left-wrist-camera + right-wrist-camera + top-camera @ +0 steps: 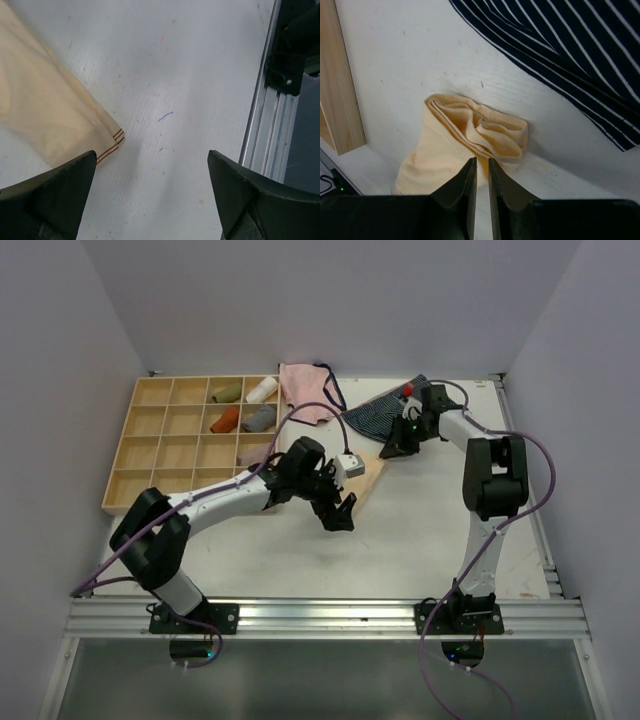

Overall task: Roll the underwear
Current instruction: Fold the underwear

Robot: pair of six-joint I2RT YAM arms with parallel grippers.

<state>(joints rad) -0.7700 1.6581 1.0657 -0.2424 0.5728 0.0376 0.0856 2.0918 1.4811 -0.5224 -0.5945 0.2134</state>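
Peach-beige soft underwear (pixel 470 135), far end bunched in folds, between wooden tray (pixel 337 75) and navy striped pair (pixel 560 55); right tool (pixel 482 162) barely apart at the folds, left tool (pixel 151 157) wide apart.

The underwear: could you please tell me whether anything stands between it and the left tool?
Nothing visible does: the open left tool hangs over the table, with a corner of the underwear right beside one finger.
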